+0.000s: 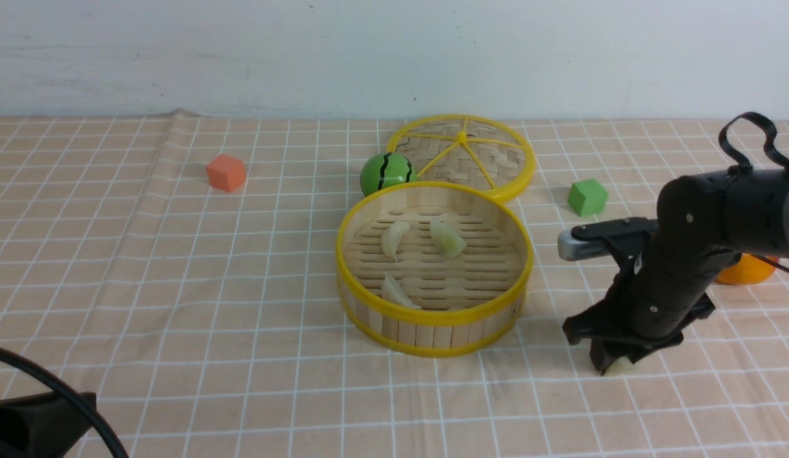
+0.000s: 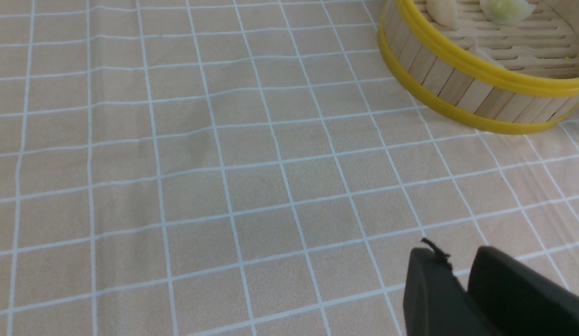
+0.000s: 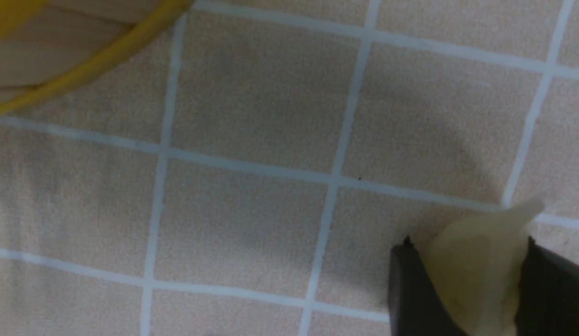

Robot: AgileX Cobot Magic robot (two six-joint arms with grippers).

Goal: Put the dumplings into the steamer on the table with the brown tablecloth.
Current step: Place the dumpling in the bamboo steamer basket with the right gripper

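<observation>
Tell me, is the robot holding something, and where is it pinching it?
The right gripper pinches one dumpling across its middle, down on the tablecloth, a pointed end poking out. The left gripper holds nothing.

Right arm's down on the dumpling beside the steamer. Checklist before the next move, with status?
1. Fourth dumpling sits between the right gripper fingers, touched on both sides: ok.
2. Grip firm enough to lift: cannot tell.
3. Steamer uncovered, lid lying behind it: ok.
4. Free floor space in the steamer beside the three dumplings: ok.
5. Left gripper empty and well off the path to the steamer: ok.
</observation>
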